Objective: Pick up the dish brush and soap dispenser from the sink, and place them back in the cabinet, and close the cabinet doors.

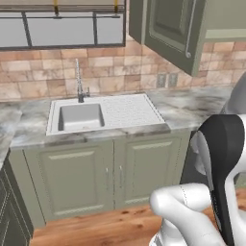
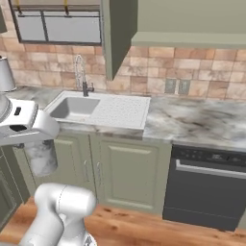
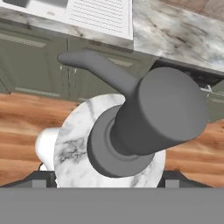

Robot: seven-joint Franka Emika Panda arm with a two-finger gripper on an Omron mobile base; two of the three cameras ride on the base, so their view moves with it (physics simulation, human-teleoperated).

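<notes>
A soap dispenser (image 3: pixel 109 144) with a marbled white-grey body and a dark grey pump top sits close up in the hand view, pump towards the camera. My gripper (image 3: pixel 107 178) is shut on it, with a dark fingertip at each side of the body. In the right base view the soap dispenser (image 2: pixel 41 157) hangs under the hand at the left, in front of the base cabinets and below counter height. The sink (image 1: pixel 53 126) (image 2: pixel 126 121) has a bare grey basin. The cabinet door (image 1: pixel 173 36) (image 2: pixel 117 36) stands open above the counter. The dish brush is out of view.
A chrome faucet (image 1: pixel 79 81) rises behind the basin. Green base cabinets (image 1: pixel 110 175) stand under the marble counter (image 2: pixel 202 122), with a dark dishwasher (image 2: pixel 206 185) to the right. A wooden floor lies below. A window (image 1: pixel 62 26) sits above the sink.
</notes>
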